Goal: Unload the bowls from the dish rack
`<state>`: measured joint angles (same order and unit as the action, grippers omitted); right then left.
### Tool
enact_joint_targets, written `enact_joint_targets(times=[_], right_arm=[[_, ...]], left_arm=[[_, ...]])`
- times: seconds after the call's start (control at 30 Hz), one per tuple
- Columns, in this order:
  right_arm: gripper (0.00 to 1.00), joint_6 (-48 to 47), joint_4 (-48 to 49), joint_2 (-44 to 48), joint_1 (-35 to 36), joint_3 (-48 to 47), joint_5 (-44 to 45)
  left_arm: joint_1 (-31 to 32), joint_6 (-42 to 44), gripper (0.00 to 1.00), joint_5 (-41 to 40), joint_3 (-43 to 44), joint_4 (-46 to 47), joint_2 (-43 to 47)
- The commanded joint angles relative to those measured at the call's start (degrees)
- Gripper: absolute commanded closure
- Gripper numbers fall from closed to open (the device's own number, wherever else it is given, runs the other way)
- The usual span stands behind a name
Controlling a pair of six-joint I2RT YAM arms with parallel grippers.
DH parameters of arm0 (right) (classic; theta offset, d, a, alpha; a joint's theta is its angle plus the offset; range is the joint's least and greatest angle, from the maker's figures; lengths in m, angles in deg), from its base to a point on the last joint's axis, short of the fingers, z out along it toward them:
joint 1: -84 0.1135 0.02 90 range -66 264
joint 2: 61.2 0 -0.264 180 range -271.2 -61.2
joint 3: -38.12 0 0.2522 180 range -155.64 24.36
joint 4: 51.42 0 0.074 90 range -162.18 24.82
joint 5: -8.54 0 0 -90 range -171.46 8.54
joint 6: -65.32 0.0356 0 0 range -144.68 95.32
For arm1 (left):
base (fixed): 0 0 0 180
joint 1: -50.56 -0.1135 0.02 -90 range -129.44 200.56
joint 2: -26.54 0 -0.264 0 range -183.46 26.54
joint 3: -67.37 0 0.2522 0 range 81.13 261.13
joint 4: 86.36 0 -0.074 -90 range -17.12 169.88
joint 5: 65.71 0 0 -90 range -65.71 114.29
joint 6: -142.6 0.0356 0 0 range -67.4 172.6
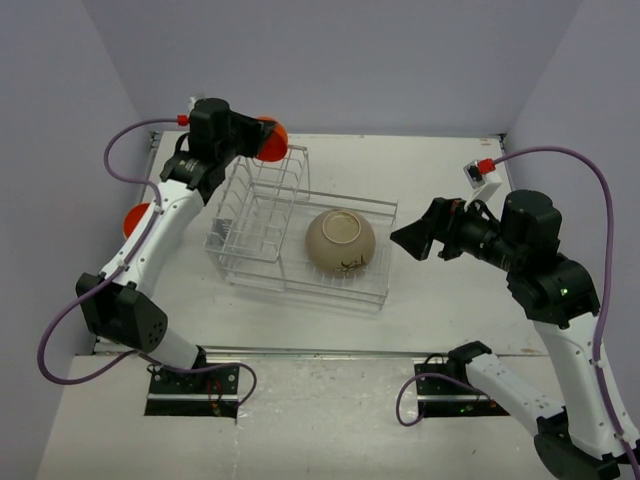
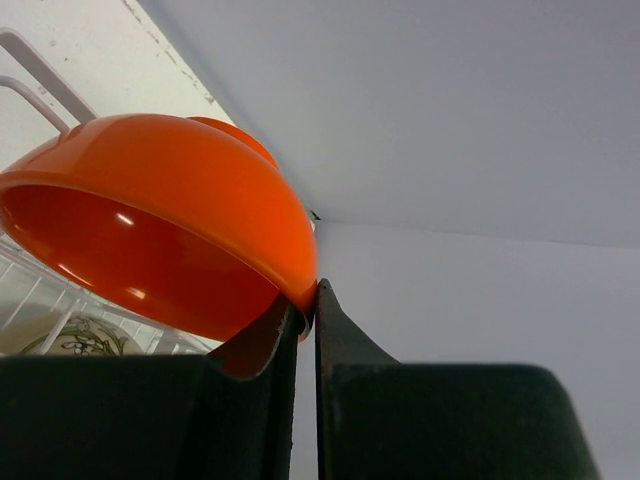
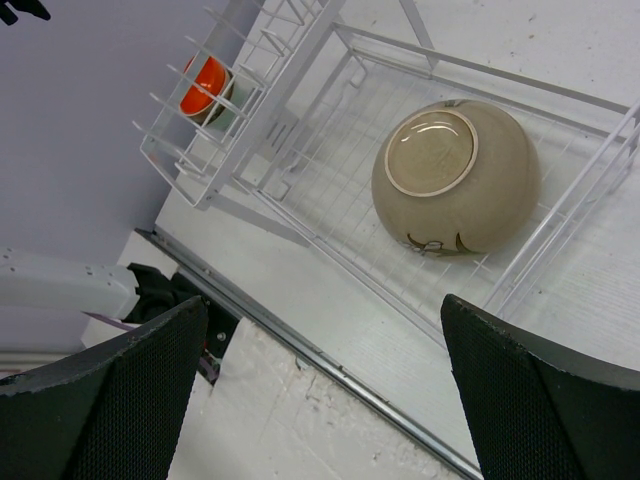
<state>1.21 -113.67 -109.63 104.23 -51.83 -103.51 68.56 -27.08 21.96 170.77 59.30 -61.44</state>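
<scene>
Bright, even light from overhead fills every view, and shadows under the dish rack (image 1: 270, 225) are faint and soft. Small white glints sit inside the orange bowl (image 2: 160, 200). Close up, my left claw (image 2: 308, 310) looks dark and blurred. My right claw (image 3: 322, 310) is soft-edged too.

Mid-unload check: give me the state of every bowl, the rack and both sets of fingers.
held orange bowl: lifted, tilted, rim pinched.
other orange bowl: on the table left of the rack, partly hidden by the left arm.
tan bowl: upside down in the rack's low basket.
dish rack: upright; only the tan bowl seen inside.
left fingers: shut on the held orange bowl.
right fingers: open, empty, beside the rack.
</scene>
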Motion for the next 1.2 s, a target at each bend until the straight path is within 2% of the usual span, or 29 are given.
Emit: enact_joint_targets(times=[0.0, 0.23, 0.33, 0.37, 0.53, 0.67, 0.7, 0.8, 0.83, 0.9, 1.0, 1.17], right_arm=[[0.01, -0.5, 0.8, -0.4, 0.2, -1.5, -0.6], [0.01, -0.5, 0.7, -0.3, 0.2, -1.5, -0.8], [0.01, -0.4, 0.7, -0.2, 0.2, -1.4, -1.0], [0.01, -0.4, 0.7, -0.1, 0.2, -1.3, -0.9], [0.01, -0.4, 0.4, 0.1, 0.2, -1.4, -0.9], [0.01, -0.4, 0.1, 0.2, 0.2, -1.3, -1.1], [0.01, -0.3, 0.1, 0.3, 0.2, -1.0, -1.2], [0.01, 0.1, 0.3, 0.3, 0.3, -0.4, -1.7], [0.01, 0.3, 0.2, 0.1, 0.3, -0.3, -1.9], [0.01, 0.4, 0.2, -0.1, 0.5, -0.3, -2.0], [0.01, 0.4, -0.4, -0.6, 0.8, -0.6, -1.9], [0.01, 0.2, -1.6, -1.4, 1.0, -1.4, -1.1]], left_arm=[[-0.4, 2.0, 1.00, -0.2, 2.8, 2.6, 3.2], [-0.2, 3.5, 1.00, 1.1, 7.5, 3.5, 3.1], [-0.2, 6.5, 1.00, 1.9, 12.6, 2.2, 1.9], [-0.2, 7.4, 1.00, 1.5, 16.7, 0.5, 1.2], [-1.0, 15.7, 1.00, -3.8, 27.9, -16.3, -1.0], [-6.6, 22.2, 1.00, -10.7, 38.8, -35.1, -4.8], [-7.9, 23.2, 1.00, -11.3, 39.3, -38.3, -5.5], [-11.4, 27.1, 1.00, -16.4, 35.4, -47.8, -6.5], [-12.2, 27.7, 1.00, -20.1, 33.2, -48.1, -6.0], [-13.4, 30.5, 1.00, -22.0, 26.5, -47.2, -4.4], [-15.8, 33.1, 1.00, -23.9, 21.1, -46.5, -4.7], [-17.7, 35.2, 1.00, -27.9, 18.2, -46.8, -8.4]])
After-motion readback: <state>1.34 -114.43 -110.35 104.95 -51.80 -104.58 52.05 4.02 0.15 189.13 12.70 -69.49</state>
